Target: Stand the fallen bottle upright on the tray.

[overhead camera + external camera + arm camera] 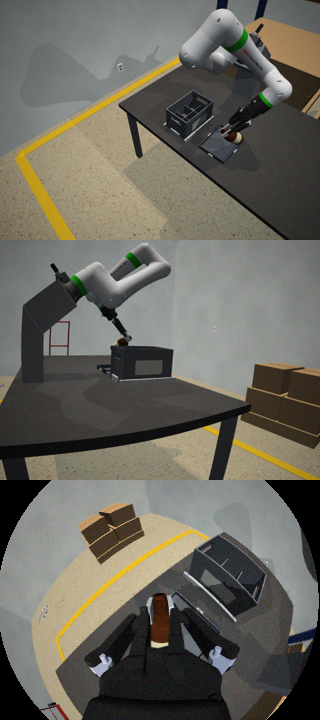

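A brown bottle (232, 136) with a cream band is held tilted above the far right edge of the flat dark tray (219, 146). My gripper (230, 129) is shut on the bottle near its neck end. In the exterior view the bottle (120, 342) hangs in the air behind the crate, under my gripper (126, 337). In the wrist view the bottle (159, 619) lies between my two fingers, pointing away. The dark compartmented crate (189, 113) stands on its white base to the left of the tray.
The crate (141, 362) hides most of the tray (104, 367) in the exterior view. The arm's grey pedestal (41, 327) stands at the table's back. Cardboard boxes (284, 395) sit on the floor beyond the table. The table edge runs close to the tray's near side.
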Available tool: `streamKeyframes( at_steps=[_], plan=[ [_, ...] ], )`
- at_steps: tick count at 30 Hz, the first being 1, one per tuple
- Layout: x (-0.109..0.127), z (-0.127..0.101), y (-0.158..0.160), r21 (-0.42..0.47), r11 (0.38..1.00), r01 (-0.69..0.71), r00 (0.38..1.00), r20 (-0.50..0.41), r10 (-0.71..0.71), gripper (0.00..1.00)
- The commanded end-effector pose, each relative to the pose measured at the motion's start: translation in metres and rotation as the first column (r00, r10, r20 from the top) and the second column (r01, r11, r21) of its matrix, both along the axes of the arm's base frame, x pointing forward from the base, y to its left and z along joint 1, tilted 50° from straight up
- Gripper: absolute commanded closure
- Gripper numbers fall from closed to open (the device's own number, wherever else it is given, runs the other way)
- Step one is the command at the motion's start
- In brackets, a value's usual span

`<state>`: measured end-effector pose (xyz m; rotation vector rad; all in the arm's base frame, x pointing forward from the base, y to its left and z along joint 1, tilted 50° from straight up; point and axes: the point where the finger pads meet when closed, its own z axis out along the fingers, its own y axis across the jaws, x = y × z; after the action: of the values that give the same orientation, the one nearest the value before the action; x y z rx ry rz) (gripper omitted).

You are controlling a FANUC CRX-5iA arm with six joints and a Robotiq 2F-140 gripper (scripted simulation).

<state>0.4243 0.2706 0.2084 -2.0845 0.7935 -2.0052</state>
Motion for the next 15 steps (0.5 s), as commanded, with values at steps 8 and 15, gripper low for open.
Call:
streamKeyframes(
  at_steps=[8,15],
  plan=[
    [0.0001,-0.0002,0.0000,-0.003,1.000,0.007,1.000,0.011,-0.007,1.00],
    [0.0005,-0.0005,-0.0002,-0.009,1.000,0.020,0.999,0.029,-0.019,1.00]
  ],
)
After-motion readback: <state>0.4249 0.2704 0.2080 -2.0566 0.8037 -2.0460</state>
